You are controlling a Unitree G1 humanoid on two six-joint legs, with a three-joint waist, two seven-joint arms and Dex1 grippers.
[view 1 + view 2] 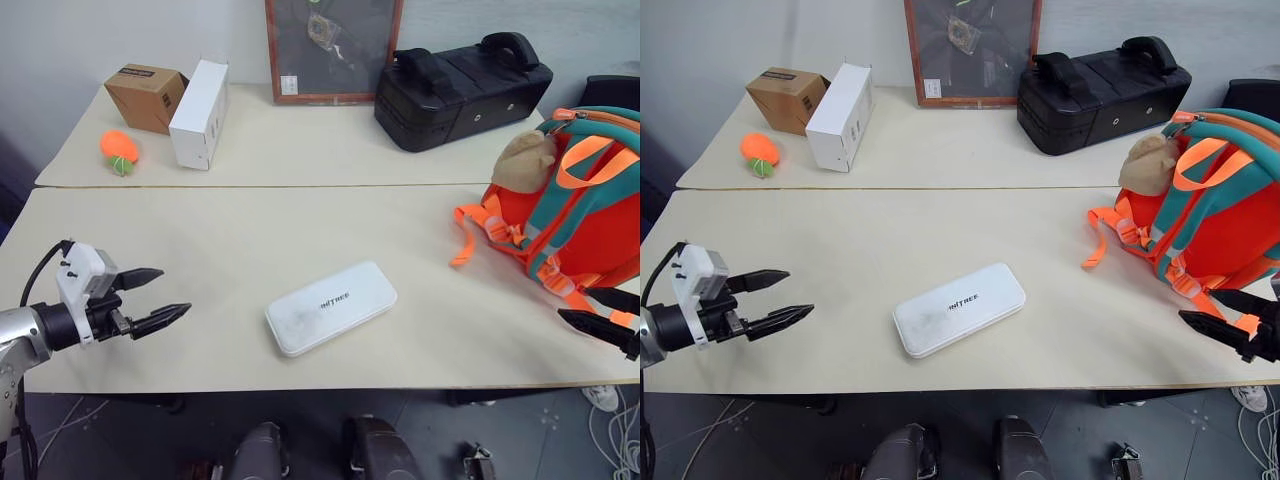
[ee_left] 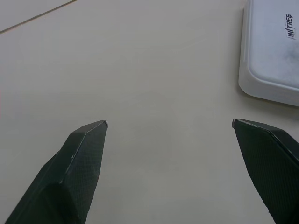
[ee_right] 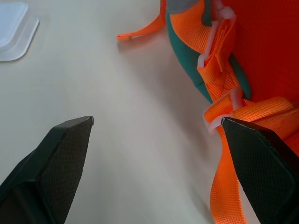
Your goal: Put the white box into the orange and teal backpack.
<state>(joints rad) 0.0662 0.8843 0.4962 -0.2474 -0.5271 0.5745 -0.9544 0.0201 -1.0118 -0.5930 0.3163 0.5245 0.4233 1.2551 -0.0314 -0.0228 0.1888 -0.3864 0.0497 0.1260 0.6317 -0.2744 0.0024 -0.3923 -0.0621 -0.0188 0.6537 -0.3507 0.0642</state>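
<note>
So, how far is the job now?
Nothing is done yet: the box lies flat on the table, apart from the backpack. Nothing is in hand; the left pincer and right pincer are open. Left: grasp the box and put it inside.
</note>
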